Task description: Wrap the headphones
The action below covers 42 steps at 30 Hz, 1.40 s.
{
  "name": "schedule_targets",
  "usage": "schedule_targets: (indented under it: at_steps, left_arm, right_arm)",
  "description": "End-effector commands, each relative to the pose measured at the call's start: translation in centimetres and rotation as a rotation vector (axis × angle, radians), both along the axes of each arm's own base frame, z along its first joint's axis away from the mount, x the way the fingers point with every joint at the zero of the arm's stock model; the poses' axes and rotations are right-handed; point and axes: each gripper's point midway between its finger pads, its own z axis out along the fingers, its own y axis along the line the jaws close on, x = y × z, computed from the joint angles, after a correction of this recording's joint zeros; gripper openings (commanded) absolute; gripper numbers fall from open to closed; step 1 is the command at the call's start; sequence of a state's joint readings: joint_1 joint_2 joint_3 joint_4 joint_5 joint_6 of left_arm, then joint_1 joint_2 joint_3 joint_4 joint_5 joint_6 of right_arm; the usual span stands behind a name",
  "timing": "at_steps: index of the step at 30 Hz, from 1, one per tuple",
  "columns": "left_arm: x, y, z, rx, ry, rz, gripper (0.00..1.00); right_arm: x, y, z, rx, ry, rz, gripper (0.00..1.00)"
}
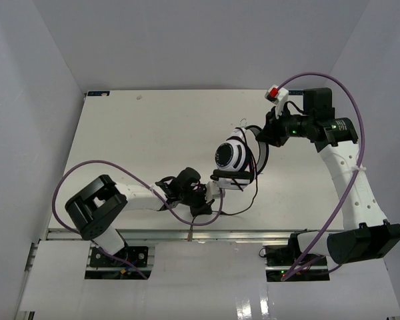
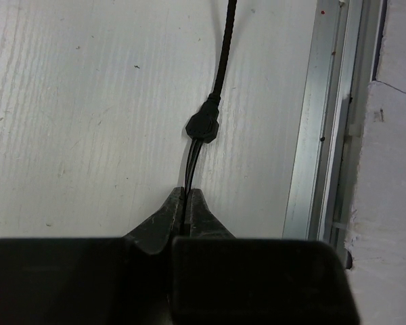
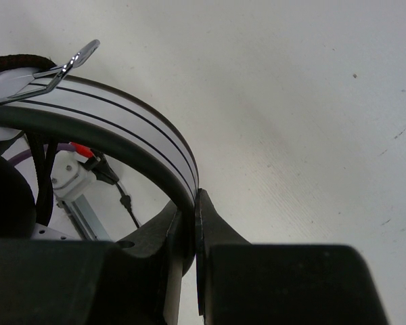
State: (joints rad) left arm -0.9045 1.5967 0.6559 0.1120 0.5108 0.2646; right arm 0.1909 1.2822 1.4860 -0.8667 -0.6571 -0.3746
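Headphones (image 1: 233,157) are just right of the table's (image 1: 140,147) middle. Your right gripper (image 3: 189,203) is clamped on the striped headband (image 3: 122,115), jaws pressed against both faces. Your left gripper (image 2: 187,203) is close to the near edge. Its jaws pinch the two thin strands of the cable (image 2: 220,61) just below the splitter (image 2: 203,126). Cable loops loose between the two grips.

Place: I see a robotics lab test cell.
Walls: plain white panels (image 1: 33,80) boxing in my table (image 1: 153,133).
Fittings: aluminium rail (image 2: 318,135) along the near edge.
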Motion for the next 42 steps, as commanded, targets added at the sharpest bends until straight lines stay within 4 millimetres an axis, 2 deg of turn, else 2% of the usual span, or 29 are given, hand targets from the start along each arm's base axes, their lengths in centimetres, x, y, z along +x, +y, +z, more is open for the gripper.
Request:
schedule_targets:
  at_steps: [1, 3, 7, 9, 15, 18, 21, 25, 29, 30, 33, 36, 40, 42]
  left_arm:
    - [1.0, 1.6, 0.0, 0.067, -0.012, 0.09, 0.0]
    - [1.5, 2.1, 0.8, 0.04, 0.007, 0.113, 0.0]
    - [3.8, 4.1, 2.2, -0.032, 0.044, 0.196, 0.0]
    - [5.6, 5.4, 2.9, -0.065, 0.066, 0.257, 0.0]
    - [10.7, 7.2, 5.9, -0.131, 0.075, 0.406, 0.0]
    - [14.4, 8.1, 9.4, -0.199, 0.058, 0.506, 0.0]
    - [16.4, 8.5, 13.7, -0.294, 0.049, 0.559, 0.0]
    - [17.9, 9.0, 18.0, -0.355, 0.032, 0.6, 0.0]
    - [19.9, 9.2, 22.2, -0.398, -0.007, 0.671, 0.0]
    - [20.3, 9.0, 23.7, -0.421, -0.01, 0.675, 0.0]
    - [20.8, 8.0, 27.0, -0.484, 0.023, 0.667, 0.0]
    - [19.9, 5.8, 29.1, -0.52, 0.061, 0.598, 0.0]
    - [17.0, 2.4, 30.8, -0.538, 0.113, 0.479, 0.0]
    - [14.9, 0.6, 31.9, -0.549, 0.157, 0.411, 0.0]
  right_arm:
    - [-1.3, 0.7, 4.3, 0.073, -0.085, 0.036, 0.08]
    - [-1.6, 0.9, 4.7, 0.083, -0.09, 0.05, 0.08]
    - [-2.3, 1.1, 4.8, 0.092, -0.094, 0.077, 0.08]
    - [-2.6, 1.0, 4.6, 0.087, -0.094, 0.08, 0.08]
    - [-3.5, 0.7, 3.4, 0.052, -0.091, 0.111, 0.08]
    - [-3.4, 0.0, 2.2, -0.005, -0.108, 0.103, 0.08]
    - [-2.5, -1.5, 0.4, -0.09, -0.128, 0.038, 0.08]
    - [-0.7, -3.6, -1.6, -0.193, -0.165, -0.077, 0.08]
    - [1.1, -5.4, -2.6, -0.271, -0.222, -0.175, 0.08]
    - [1.3, -5.9, -3.4, -0.301, -0.219, -0.198, 0.08]
    - [2.2, -6.4, -4.1, -0.347, -0.248, -0.239, 0.08]
    - [2.9, -6.7, -4.8, -0.397, -0.261, -0.283, 0.08]
    - [4.4, -7.0, -4.9, -0.444, -0.285, -0.37, 0.08]
    - [5.5, -7.1, -4.9, -0.463, -0.297, -0.436, 0.08]
